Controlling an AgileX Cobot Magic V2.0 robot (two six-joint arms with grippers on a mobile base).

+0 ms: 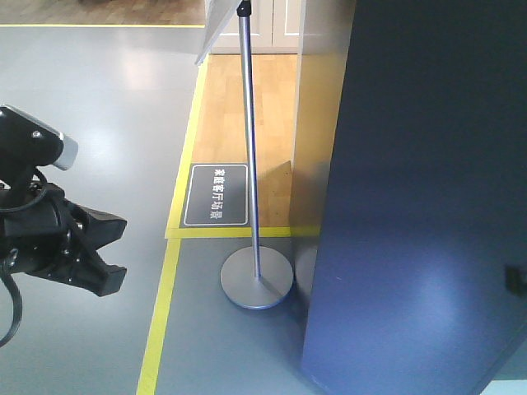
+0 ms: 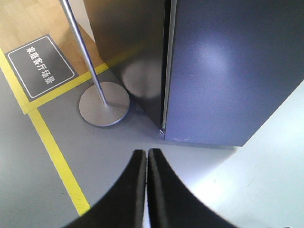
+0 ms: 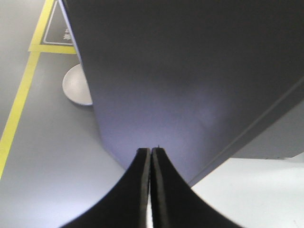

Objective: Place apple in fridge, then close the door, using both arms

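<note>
so the fridge (image 1: 412, 206) takes up the whole right side of the front view, the stand base (image 1: 257, 278) sits just left of its near corner, the floor plaque (image 1: 216, 195) lies behind that base, and the left arm (image 1: 41, 239) is over at the far left edge

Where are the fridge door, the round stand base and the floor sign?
door (image 2: 223, 71): left wrist view, middle of dark face.
stand base (image 2: 95, 112): left wrist view, flat disc top.
floor sign (image 2: 42, 65): left wrist view, lettered centre.

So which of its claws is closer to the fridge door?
Right. The right gripper points close up at the dark door; the left gripper hangs back, with bare grey floor between it and the door.
</note>
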